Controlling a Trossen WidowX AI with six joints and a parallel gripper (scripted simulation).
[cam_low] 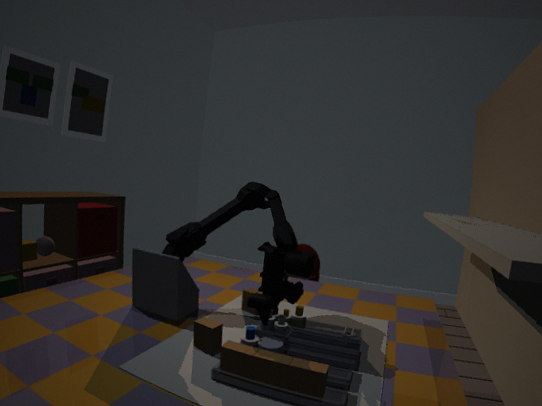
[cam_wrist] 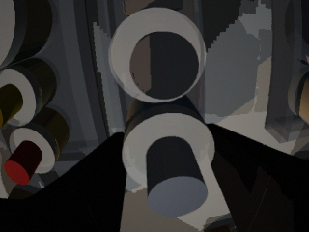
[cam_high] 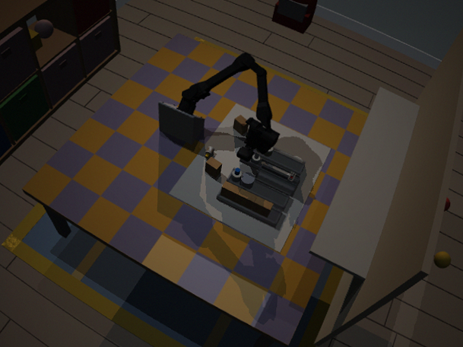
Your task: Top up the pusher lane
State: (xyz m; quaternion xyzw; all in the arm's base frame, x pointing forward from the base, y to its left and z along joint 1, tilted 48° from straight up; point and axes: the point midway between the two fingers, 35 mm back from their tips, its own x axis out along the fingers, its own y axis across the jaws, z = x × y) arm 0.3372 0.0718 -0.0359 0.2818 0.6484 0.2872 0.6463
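Pincer (cam_high: 244,156) (cam_low: 266,320) (cam_wrist: 165,137) clamped on the grey-topped jar (cam_wrist: 133,150), at the front end of the sprung lane (cam_high: 279,178) (cam_low: 327,341) (cam_wrist: 104,82). The held jar stands just before the lane's pale-rimmed jar (cam_high: 256,159) (cam_low: 280,327) (cam_wrist: 119,55), apparently in line with it, so that pressure can pass through the row to the pusher. Its base is hidden; whether it meets the lane floor cannot be told. A firm grip presumably checks any snap of the pusher until the new jar seats against the front stop. To one side of the lane, the red-topped jar (cam_wrist: 24,163) and yellow-topped jar (cam_wrist: 29,92) crowd one finger; to the other stands the blue-topped jar (cam_high: 236,174) (cam_low: 249,335). Farther that way lies the brown box row (cam_high: 246,198) (cam_low: 273,369).
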